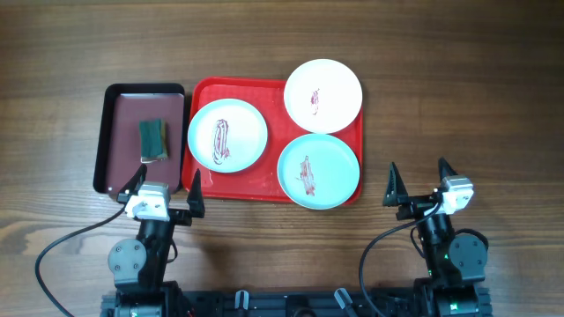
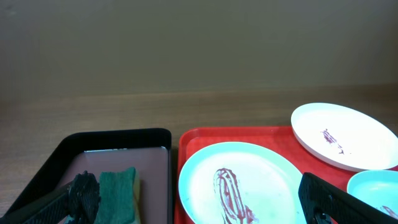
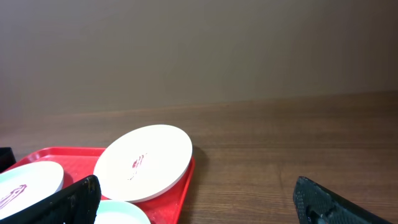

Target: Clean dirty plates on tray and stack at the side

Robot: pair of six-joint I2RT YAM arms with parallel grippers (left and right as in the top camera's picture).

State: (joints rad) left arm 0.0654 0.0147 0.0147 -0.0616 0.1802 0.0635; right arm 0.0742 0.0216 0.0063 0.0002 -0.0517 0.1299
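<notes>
Seems to be the very start: nothing wiped, nothing stacked at the side. On the red tray (image 1: pixel 207 88): white plate (image 1: pixel 227 135) at the left, second white plate (image 1: pixel 323 95) overhanging the far right corner, pale blue-green plate (image 1: pixel 319 170) nearer, all three smeared with red sauce. In the dark tray (image 1: pixel 110 150) just beside: only a green sponge (image 1: pixel 152 139). Both wide apart and empty over the tabletop (image 1: pixel 441 70): left gripper (image 1: pixel 166 187) by the near left corner, right gripper (image 1: pixel 419 167) off to the right.

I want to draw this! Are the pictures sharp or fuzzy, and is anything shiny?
Overhead: sharp and evenly lit, faint shadows beside the plates, a little wet sheen on the red tray. Left wrist: plates look clear, but the left fingers near the lens are soft. Right wrist: the same, right fingers blurry at the bottom corners.
</notes>
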